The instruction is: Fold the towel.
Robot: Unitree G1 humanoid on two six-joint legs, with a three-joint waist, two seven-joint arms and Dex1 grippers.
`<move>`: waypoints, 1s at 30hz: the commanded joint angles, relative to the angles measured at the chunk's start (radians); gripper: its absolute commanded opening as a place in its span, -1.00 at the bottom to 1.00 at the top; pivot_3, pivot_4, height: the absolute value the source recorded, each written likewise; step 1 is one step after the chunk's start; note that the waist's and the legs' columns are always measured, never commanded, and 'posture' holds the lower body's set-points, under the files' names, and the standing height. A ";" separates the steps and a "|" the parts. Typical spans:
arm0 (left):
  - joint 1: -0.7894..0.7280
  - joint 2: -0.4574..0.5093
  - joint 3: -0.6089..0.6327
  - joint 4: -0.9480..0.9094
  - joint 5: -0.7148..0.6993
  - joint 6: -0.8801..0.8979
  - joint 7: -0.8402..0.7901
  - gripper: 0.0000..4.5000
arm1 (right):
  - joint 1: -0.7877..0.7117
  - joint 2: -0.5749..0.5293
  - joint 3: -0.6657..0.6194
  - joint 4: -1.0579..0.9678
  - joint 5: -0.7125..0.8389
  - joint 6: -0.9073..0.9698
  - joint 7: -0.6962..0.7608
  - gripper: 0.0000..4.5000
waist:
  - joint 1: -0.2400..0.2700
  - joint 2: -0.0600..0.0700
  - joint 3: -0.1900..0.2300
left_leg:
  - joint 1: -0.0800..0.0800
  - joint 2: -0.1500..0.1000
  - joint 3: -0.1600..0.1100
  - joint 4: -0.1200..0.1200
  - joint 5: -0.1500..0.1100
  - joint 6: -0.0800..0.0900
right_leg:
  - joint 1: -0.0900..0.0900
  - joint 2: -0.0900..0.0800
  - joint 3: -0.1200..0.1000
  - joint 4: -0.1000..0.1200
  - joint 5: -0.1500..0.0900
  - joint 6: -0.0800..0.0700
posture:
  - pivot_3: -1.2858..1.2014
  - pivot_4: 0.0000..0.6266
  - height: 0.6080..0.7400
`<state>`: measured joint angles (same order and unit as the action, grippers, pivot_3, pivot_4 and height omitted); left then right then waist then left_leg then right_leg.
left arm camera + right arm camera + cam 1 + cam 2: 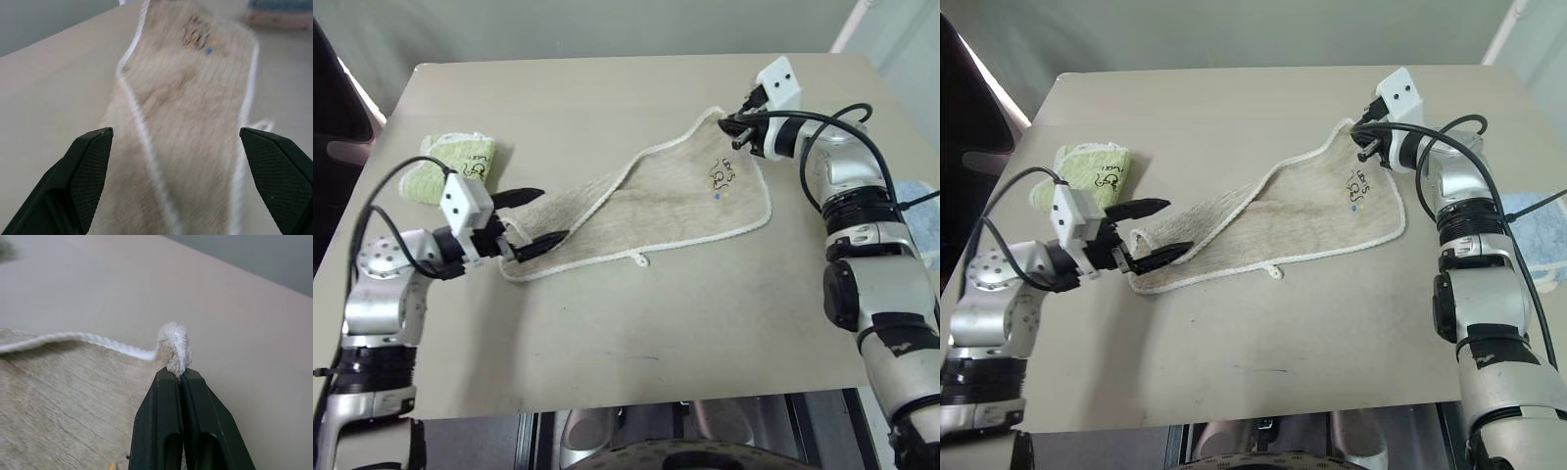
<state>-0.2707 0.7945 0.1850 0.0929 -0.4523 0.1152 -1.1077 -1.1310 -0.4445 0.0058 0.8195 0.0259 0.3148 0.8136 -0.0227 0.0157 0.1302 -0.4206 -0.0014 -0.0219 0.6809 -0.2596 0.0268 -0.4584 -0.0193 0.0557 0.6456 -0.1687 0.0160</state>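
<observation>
1. Towel: your beige terry cloth with white stitched edging lies stretched slantwise across the middle of the worktop, its wide end toward the far right corner and its narrow, bunched end toward the left edge.
2. Your right claw is pinched fully closed on the towel's far right corner, which pokes up as a small tuft between the fingertips and is lifted off the worktop.
3. Your left claw is spread wide at the narrow end, one finger on each side of the cloth, gripping nothing.
4. You can see a dark embroidered mark near the held corner and a small loop on the near edge.
5. A folded light-green towel sits near the left edge, just beyond your left claw.
</observation>
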 commanded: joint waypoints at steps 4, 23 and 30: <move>-0.037 0.022 0.010 0.179 0.058 -0.153 -0.085 1.00 | -0.020 -0.054 -0.064 -0.277 0.071 0.105 -0.022 -0.99 | 0.000 0.000 0.000 | -0.001 0.000 0.000 0.000 0.000 0.000 | -0.001 0.000 0.000 -0.001 0.000 0.000 | 0.03 -0.52 0.89; -0.055 -0.129 -0.072 0.219 0.128 -0.333 -0.066 1.00 | -0.101 -0.133 -0.092 -0.598 0.168 0.277 -0.051 -0.99 | 0.000 0.000 0.000 | -0.008 0.000 0.000 0.001 0.003 0.000 | -0.007 0.000 0.000 0.001 0.000 0.001 | 0.03 -0.52 0.89; -0.162 -0.212 -0.100 0.221 0.133 -0.317 -0.005 1.00 | -0.106 -0.142 -0.080 -0.711 0.213 0.347 -0.041 -0.99 | 0.000 0.000 0.000 | -0.008 0.000 0.000 0.001 0.006 -0.001 | -0.007 0.000 0.000 0.001 0.001 0.002 | 0.03 -0.52 0.89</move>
<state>-0.4215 0.5798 0.0764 0.3326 -0.3051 -0.2123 -1.1256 -1.2052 -0.5664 -0.0584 0.1652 0.2151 0.6518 0.7680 -0.0224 0.0156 0.1302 -0.4283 -0.0015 -0.0220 0.6825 -0.2536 0.0254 -0.4650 -0.0192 0.0553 0.6462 -0.1672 0.0184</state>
